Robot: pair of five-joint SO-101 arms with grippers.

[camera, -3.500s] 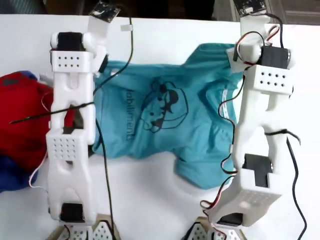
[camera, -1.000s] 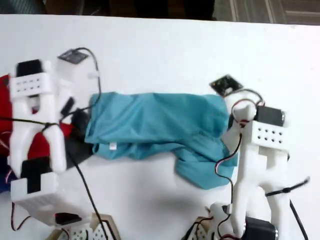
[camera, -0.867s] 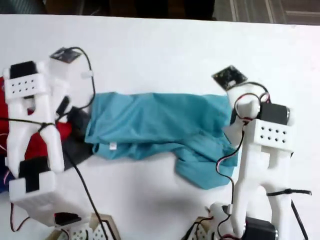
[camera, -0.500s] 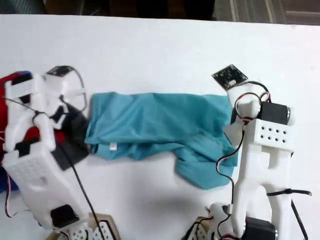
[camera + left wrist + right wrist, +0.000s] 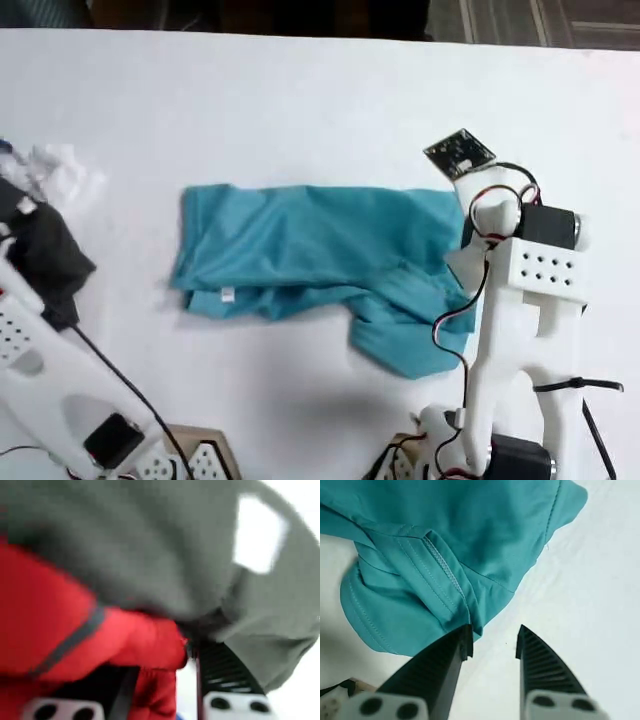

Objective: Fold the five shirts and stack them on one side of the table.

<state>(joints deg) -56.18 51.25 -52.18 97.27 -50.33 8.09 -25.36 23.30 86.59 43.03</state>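
At the left edge of the bench [image 5: 300, 90], the left arm [image 5: 50, 370] is cut off by the frame. Grey cloth [image 5: 150, 555] and red cloth [image 5: 60, 625] crowd, blurred, against the left tool [image 5: 191, 655]; I cannot tell whether it is open or closed. The teal shirt [image 5: 310, 255] lies mid-bench, folded into a long band. The right tool [image 5: 493, 639] hangs open just beside its edge. Within the last second the left arm has swung away from the shirt's left end, while the right arm [image 5: 520, 330] has stayed put.
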